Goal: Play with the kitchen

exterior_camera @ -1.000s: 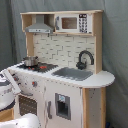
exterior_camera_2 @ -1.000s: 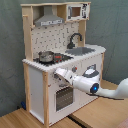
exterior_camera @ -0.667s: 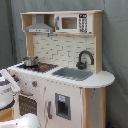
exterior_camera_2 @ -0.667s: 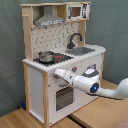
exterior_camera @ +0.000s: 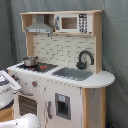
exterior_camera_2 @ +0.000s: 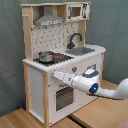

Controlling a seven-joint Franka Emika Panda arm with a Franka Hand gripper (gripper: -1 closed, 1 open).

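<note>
- Far left of the second exterior view: a wooden tabletop (exterior_camera_2: 20, 119) carries the kitchen (exterior_camera_2: 62, 60), white panels in a light wood frame, set against a grey backdrop (exterior_camera_2: 112, 25).
- Left part of the counter: a small metal pot (exterior_camera_2: 46, 56) sits on the black stovetop (exterior_camera_2: 55, 58); a grey hood (exterior_camera_2: 48, 20) hangs above it.
- Centre, front face: the arm's pale end, the gripper (exterior_camera_2: 56, 75), points at the left knob area of the control panel above the oven door (exterior_camera_2: 63, 96), just below the counter edge. Cannot tell how far the claw is open, or whether it has hold of anything; contact with the front panel is also unclear.
- Right of that: white arm body (exterior_camera_2: 89, 83) with a blue ring light, stretching off toward the second exterior view's right edge.
- Counter right: grey sink (exterior_camera_2: 82, 50) with black faucet (exterior_camera_2: 74, 39) behind it; microwave (exterior_camera_2: 76, 11) at top right of the frame.
- First exterior view, left edge: white and black arm parts (exterior_camera: 7, 90) beside the kitchen's left front, near the knobs (exterior_camera: 34, 83).
- Moving right: pot and stovetop (exterior_camera: 39, 66), then sink (exterior_camera: 75, 73) and faucet (exterior_camera: 85, 59), with a rounded wood counter end (exterior_camera: 104, 79) at the right.
- Upper shelf: hood (exterior_camera: 40, 25) left, microwave (exterior_camera: 73, 23) right.
</note>
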